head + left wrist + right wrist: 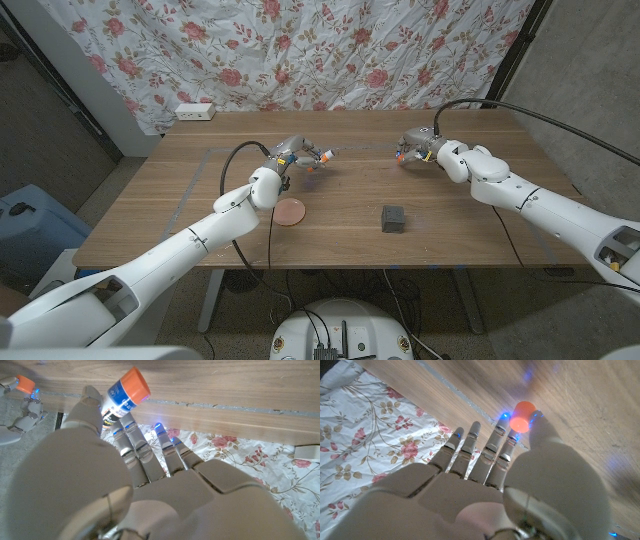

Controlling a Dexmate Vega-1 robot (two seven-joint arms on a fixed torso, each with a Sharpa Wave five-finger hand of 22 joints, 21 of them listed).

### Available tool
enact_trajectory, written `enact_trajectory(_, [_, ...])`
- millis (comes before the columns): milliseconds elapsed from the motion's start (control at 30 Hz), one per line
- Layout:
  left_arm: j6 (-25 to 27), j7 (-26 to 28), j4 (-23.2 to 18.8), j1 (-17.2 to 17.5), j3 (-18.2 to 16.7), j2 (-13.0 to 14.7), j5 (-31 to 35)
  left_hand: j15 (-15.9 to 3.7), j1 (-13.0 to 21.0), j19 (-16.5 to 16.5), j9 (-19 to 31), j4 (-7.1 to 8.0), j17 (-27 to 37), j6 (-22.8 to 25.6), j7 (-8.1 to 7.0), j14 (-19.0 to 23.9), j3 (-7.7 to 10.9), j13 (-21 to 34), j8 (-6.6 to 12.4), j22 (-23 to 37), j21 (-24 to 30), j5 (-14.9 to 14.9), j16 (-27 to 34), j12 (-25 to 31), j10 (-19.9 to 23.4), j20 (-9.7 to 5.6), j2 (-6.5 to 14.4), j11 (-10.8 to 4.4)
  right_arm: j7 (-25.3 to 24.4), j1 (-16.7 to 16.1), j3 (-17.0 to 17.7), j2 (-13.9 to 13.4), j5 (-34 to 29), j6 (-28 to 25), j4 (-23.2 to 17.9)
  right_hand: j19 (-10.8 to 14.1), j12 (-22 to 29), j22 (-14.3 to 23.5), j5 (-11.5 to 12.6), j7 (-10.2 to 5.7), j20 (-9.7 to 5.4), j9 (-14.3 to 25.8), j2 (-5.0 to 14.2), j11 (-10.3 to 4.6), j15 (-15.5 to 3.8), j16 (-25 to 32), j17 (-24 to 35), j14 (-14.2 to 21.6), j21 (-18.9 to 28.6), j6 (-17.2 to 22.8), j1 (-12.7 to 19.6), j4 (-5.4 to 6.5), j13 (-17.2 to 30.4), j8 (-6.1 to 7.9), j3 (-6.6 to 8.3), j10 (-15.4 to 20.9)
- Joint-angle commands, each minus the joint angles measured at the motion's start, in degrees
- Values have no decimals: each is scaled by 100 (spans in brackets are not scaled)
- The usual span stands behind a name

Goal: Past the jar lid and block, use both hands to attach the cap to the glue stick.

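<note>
My left hand [293, 155] is raised over the table's far middle and grips a white and blue glue stick [318, 157] whose orange end points away from my right hand. In the left wrist view the glue stick [122, 397] is pinched between the thumb and fingers of my left hand [125, 475]. My right hand [416, 146] hovers further right and pinches a small orange cap [400, 155]. The cap [522, 416] sits between the fingertips of my right hand [485, 485]. A clear gap separates the two hands. My right hand [20, 407] with the cap [25, 382] also shows from the left wrist.
A round reddish jar lid [291, 212] and a dark grey block [393, 218] lie on the wooden table [500, 220] nearer to me than both hands. A white power strip [195, 112] lies at the far left edge. A floral cloth [330, 50] hangs behind.
</note>
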Motion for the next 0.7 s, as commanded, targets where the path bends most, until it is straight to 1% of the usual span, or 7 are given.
enact_trajectory(33, [-119,69,95,1,18,-58,-17,-529,-204,50,60,17,16,266,222,-44,26,21,41,7,27,38,7,34,53,-22,334,-82,-83,-458,535,-236,594,-340,-745,30,-29,10,-8,-18,-33,16,33,-4,-810,42,19,55,2,58,49,7,23,49,-15,68])
enact_trajectory(300, [-291,118,196,5,5,-99,-72,-528,-202,59,60,14,16,268,229,-42,28,21,42,7,29,38,7,34,51,-21,340,-84,-167,-706,855,-301,1064,-421,-1066,23,-49,11,-20,-18,-29,12,42,-2,-784,49,15,59,-3,70,42,35,20,41,-53,88])
enact_trajectory(467, [-423,136,292,-11,1,-138,-125,-525,-206,62,60,14,17,266,226,-39,27,21,41,7,29,37,9,32,45,-24,341,-85,-212,-807,979,-342,1256,-480,-1225,21,-63,11,-29,-18,-28,7,54,-1,-779,57,16,65,-5,60,40,48,18,28,-71,89])
enact_trajectory(700, [-592,129,422,-21,-32,-202,-267,-499,-212,60,60,11,17,249,217,-28,24,21,34,7,27,36,11,28,28,-36,341,-86,-325,-957,1169,-327,1612,-603,-1383,25,-75,11,-41,-18,-26,3,79,0,-776,67,17,69,-4,61,37,64,19,17,-93,101])
